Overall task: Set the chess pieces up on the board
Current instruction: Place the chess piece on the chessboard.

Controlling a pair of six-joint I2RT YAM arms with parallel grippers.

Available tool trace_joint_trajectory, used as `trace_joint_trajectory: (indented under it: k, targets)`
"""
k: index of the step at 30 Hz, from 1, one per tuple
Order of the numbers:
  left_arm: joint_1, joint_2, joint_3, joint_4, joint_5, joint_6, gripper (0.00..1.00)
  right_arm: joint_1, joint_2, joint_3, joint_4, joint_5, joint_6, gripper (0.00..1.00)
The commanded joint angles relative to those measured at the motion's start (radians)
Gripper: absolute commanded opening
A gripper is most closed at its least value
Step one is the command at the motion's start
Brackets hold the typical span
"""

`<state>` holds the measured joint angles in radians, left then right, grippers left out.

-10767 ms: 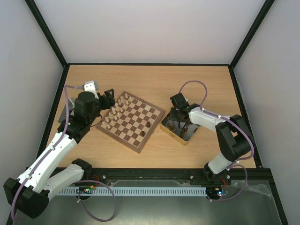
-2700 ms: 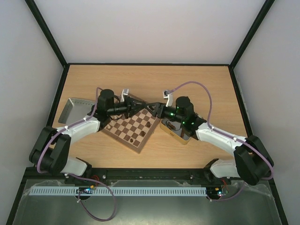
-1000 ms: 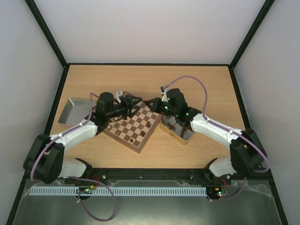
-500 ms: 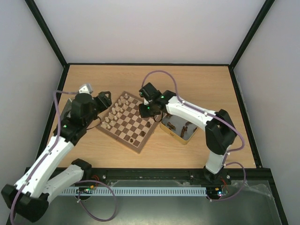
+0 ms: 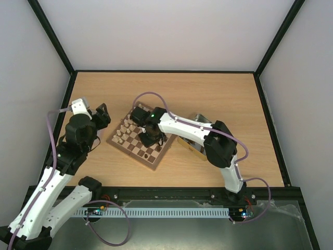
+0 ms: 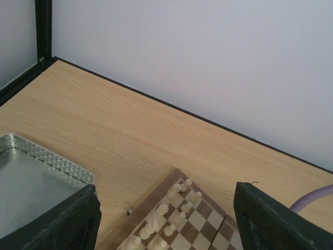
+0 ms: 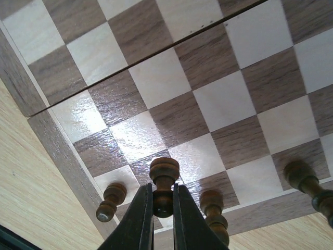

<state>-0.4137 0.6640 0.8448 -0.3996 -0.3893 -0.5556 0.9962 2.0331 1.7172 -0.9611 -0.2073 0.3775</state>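
Observation:
The board (image 5: 136, 139) lies tilted at mid-table, with cream chess pieces (image 5: 124, 131) along its left side and a few dark ones (image 5: 151, 154) at its near edge. My right gripper (image 5: 151, 136) hangs over the near part of the board. In the right wrist view this gripper (image 7: 162, 190) is shut on a dark brown piece (image 7: 164, 172), held just above the squares (image 7: 156, 78) between two standing dark pieces (image 7: 110, 200). My left gripper (image 5: 101, 115) is off the board's left side, open and empty. Its fingers (image 6: 57, 224) frame the cream pieces (image 6: 171, 211).
A grey metal tray (image 6: 31, 182) sits left of the board under my left arm. The shiny tin (image 5: 188, 147) lies right of the board, mostly covered by my right arm. A third dark piece (image 7: 307, 182) stands further along the board's edge.
My right arm swung left from the tin to the board's near part, carrying the dark piece. My left arm drew back off the board to the left and its jaws widened.

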Motion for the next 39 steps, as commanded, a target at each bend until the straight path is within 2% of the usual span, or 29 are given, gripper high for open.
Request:
trace_joint_trajectory:
  k: [1,26,39]
  targets:
    - [0.006,-0.01,-0.009,-0.013,-0.064,0.049,0.72,0.033,0.042,0.058,-0.112,0.073,-0.015,0.03]
    - [0.006,-0.045,-0.03,-0.019,-0.113,0.048,0.72,0.073,0.08,0.023,-0.098,0.025,-0.019,0.05]
    - [0.005,-0.036,-0.036,-0.017,-0.102,0.043,0.72,0.076,0.076,0.013,-0.104,0.032,-0.022,0.12]
